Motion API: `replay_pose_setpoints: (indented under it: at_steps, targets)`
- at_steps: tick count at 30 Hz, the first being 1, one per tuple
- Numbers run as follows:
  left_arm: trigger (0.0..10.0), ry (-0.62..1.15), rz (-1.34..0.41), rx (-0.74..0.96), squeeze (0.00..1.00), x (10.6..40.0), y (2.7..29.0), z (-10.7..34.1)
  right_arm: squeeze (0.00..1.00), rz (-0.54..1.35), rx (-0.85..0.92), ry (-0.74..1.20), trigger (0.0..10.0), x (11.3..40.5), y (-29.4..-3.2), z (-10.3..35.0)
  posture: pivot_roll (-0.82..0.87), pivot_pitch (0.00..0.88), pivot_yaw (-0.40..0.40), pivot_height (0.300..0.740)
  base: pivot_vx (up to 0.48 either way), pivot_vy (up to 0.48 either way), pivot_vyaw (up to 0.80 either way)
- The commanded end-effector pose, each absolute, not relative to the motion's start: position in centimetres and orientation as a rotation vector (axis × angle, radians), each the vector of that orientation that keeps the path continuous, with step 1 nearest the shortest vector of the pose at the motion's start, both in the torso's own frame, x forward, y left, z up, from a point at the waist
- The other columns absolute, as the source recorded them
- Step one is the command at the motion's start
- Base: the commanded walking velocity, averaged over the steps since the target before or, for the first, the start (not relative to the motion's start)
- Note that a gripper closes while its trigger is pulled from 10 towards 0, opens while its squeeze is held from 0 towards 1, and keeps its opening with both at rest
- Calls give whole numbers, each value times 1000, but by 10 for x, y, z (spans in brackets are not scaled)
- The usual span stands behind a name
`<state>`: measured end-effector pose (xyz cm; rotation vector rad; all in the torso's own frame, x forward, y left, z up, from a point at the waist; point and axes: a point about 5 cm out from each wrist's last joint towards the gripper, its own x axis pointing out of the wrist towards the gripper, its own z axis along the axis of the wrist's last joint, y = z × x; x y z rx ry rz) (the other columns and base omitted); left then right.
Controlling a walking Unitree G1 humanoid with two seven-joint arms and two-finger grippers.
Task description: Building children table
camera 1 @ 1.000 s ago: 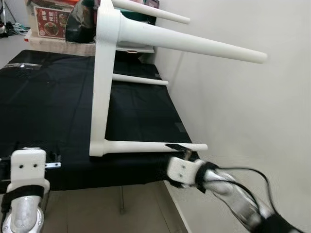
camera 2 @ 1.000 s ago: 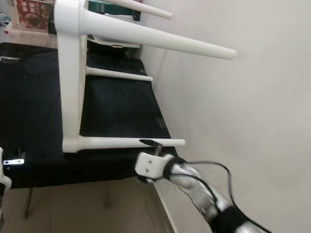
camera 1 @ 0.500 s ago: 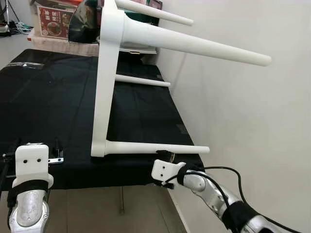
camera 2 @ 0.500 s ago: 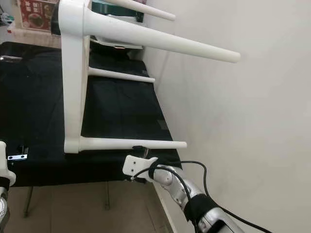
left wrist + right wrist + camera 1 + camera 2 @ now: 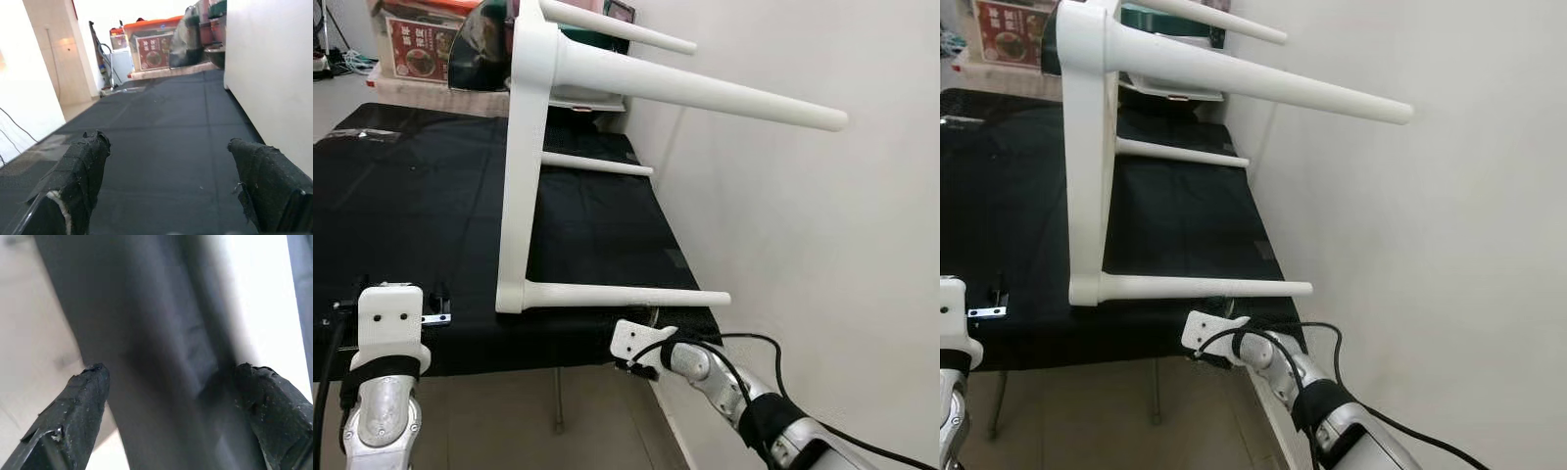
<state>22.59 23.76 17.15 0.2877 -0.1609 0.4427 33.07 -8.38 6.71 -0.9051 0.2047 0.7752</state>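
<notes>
The white children's table (image 5: 524, 176) lies on its side on a black-covered work table (image 5: 411, 215), its top upright and its legs pointing right toward the wall. One lower leg (image 5: 626, 294) rests along the front edge. My right gripper (image 5: 171, 372) is open just under that leg's middle, at the black cloth's front right corner, with dark cloth between its fingers. My left gripper (image 5: 168, 147) is open at the front left edge, low over the cloth and left of the white top, holding nothing.
A white wall (image 5: 822, 245) runs close along the right side, and the upper leg (image 5: 705, 93) reaches out toward it. A red-labelled box (image 5: 416, 49) and a dark rounded object (image 5: 480, 44) stand at the back. Tiled floor (image 5: 509, 421) lies below the front edge.
My right arm has drawn left and down, from touching the lower leg's end to just beneath the table edge. My left wrist has shifted slightly. The white table has not moved.
</notes>
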Motion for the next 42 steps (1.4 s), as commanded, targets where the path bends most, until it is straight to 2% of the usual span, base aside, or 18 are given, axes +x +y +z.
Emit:
replay_pose_setpoints:
  at_steps: [1, 2, 4, 6, 8, 13, 16, 18, 21, 22, 23, 25, 26, 27, 30, 33, 36, 42]
  targets:
    - [10000, -149, 431, 299, 0, 228, 238, 171, 0, 722, -868, 216, 10000, 338, -91, 73, 195, 0, -176, 740, 0, 0, 0]
    - [10000, -158, 428, 299, 0, 229, 238, 174, 0, 677, -768, 177, 10000, 343, -92, 85, 195, 0, -171, 740, 0, 0, 0]
    - [10000, -158, 428, 299, 0, 229, 238, 174, 0, 677, -768, 177, 10000, 343, -92, 85, 195, 0, -171, 740, 0, 0, 0]
    - [10000, -168, 425, 304, 0, 229, 239, 177, 0, 608, -546, 83, 10000, 350, -101, 115, 189, 0, -161, 740, 0, 0, 0]
    - [10000, -168, 425, 304, 0, 229, 239, 177, 0, 608, -546, 83, 10000, 350, -101, 115, 189, 0, -161, 740, 0, 0, 0]
    - [10000, -164, 428, 313, 0, 224, 241, 178, 0, 628, -368, -51, 10000, 334, -119, 157, 169, 0, -160, 740, 0, 0, 0]
    - [10000, -155, 431, 317, 0, 222, 242, 176, 0, 655, -353, -47, 10000, 323, -126, 161, 166, 0, -156, 740, 0, 0, 0]
    - [10000, -144, 428, 312, 0, 223, 241, 174, 0, 648, -293, 41, 10000, 309, -147, 158, 144, 0, -157, 740, 0, 0, 0]
    - [10000, -142, 421, 310, 0, 224, 240, 173, 0, 591, -222, 91, 10000, 308, -157, 157, 144, 0, -157, 740, 0, 0, 0]
    - [10000, -139, 418, 311, 0, 226, 241, 173, 0, 370, -48, 151, 10000, 319, -178, 155, 126, 0, -149, 740, 0, 0, 0]
    - [10000, -139, 418, 311, 0, 226, 241, 173, 0, 370, -48, 151, 10000, 319, -178, 155, 126, 0, -149, 740, 0, 0, 0]
    - [10000, -133, 417, 298, 0, 227, 241, 173, 0, -78, 376, 272, 10000, 324, -214, 137, 106, 0, -146, 740, 0, 0, 0]
    - [10000, -133, 417, 298, 0, 227, 241, 173, 0, -78, 376, 272, 10000, 324, -214, 137, 106, 0, -146, 740, 0, 0, 0]
    - [10000, -130, 415, 294, 0, 227, 241, 173, 0, -181, 489, 313, 10000, 319, -220, 129, 105, 0, -147, 740, 0, 0, 0]
    - [10000, -125, 403, 289, 0, 226, 238, 171, 0, -240, 598, 337, 10000, 310, -220, 123, 99, 0, -148, 740, 0, 0, 0]
    - [10000, -120, 415, 269, 0, 226, 238, 169, 0, -306, 733, 455, 10000, 301, -211, 103, 107, 0, -157, 740, 0, 0, 0]
    - [10000, -120, 419, 264, 0, 226, 238, 169, 0, -312, 749, 485, 10000, 299, -209, 100, 107, 0, -157, 740, 0, 0, 0]
    - [10000, -116, 404, 264, 0, 231, 238, 167, 0, -208, 991, 579, 10000, 313, -167, 106, 99, 0, -157, 740, 0, 0, 0]
